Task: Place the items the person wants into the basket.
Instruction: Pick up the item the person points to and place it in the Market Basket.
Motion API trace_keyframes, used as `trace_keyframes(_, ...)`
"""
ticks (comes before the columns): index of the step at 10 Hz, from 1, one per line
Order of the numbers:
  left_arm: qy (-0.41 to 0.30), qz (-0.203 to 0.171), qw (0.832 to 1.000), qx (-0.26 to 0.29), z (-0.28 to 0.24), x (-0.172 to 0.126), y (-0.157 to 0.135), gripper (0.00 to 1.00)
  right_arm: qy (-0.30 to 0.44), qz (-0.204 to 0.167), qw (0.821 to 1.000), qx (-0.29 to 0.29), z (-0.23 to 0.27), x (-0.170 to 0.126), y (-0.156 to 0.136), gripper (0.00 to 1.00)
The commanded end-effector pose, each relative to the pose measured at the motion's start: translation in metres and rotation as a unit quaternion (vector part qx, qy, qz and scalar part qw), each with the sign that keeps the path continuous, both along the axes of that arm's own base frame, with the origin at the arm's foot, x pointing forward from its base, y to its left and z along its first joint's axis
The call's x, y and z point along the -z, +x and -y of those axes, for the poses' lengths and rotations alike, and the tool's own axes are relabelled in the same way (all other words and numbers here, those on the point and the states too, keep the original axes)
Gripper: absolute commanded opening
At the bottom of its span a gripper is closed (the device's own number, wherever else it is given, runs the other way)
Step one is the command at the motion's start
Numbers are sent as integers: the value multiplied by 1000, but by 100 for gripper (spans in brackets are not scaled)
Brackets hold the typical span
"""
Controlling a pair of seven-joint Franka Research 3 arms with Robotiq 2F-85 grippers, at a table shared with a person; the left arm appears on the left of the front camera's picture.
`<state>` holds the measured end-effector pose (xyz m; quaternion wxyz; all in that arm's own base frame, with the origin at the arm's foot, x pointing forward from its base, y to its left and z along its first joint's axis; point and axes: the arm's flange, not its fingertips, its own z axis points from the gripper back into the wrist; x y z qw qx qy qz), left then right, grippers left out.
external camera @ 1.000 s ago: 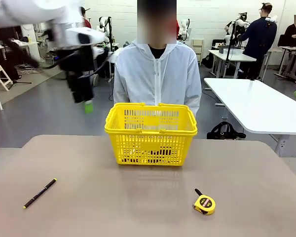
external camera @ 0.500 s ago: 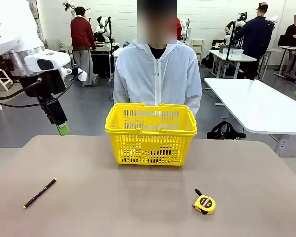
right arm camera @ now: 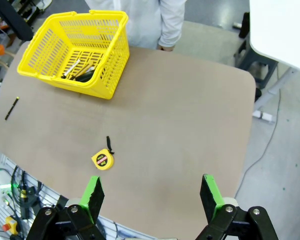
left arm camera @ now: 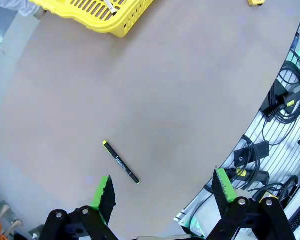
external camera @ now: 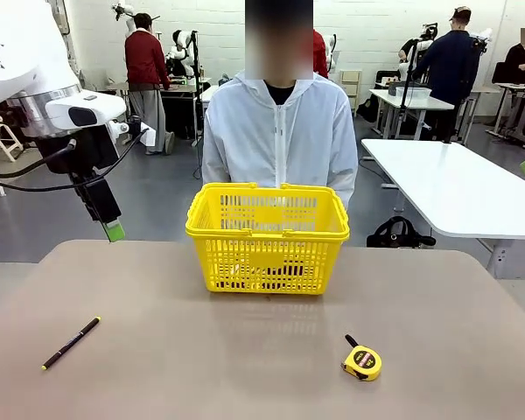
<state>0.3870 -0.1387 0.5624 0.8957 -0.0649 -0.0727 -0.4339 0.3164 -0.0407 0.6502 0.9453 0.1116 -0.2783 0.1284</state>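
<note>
Basket: the yellow plastic lattice shopping basket [external camera: 268, 238] stands near the far edge of the desk [external camera: 245, 359], just in front of the person in a white zip-up hooded jacket [external camera: 278, 131]
Items: a white-barrelled marker with a black cap [right arm camera: 72, 67] and a slim yellow-and-black utility knife [right arm camera: 83, 72] lie side by side on the basket floor, so the task looks done
Left gripper: the left gripper [left arm camera: 162, 192] hangs high over the desk's left side, fingers [left arm camera: 102, 190] released and empty
Right gripper: the right gripper [right arm camera: 151, 196] hovers high over the near right edge, fingers [right arm camera: 93, 194] spread, grasping nothing
Handling: both items look light, stiff and smooth, likely to roll or slip; each is best taken across the middle of its length
Left alone: a thin black pen with a yellow tip [external camera: 70, 342] near the left edge and a round yellow tape measure [external camera: 363, 360] towards the near right corner
</note>
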Motion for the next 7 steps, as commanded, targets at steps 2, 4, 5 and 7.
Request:
trace_keyframes(2,0,0,1000,0,0,0,0,100,-2,-4,1000,1,-1,2,0,100)
trace_keyframes(4,-61,28,998,17,-38,-21,-3,100,-2,-4,1000,1,-1,2,0,100)
trace_keyframes(5,-93,41,994,25,-62,-30,-14,100,-2,-4,1000,1,-1,2,0,100)
trace_keyframes(7,-141,99,984,52,-122,-51,-35,100,-2,-4,1000,1,-1,2,0,100)
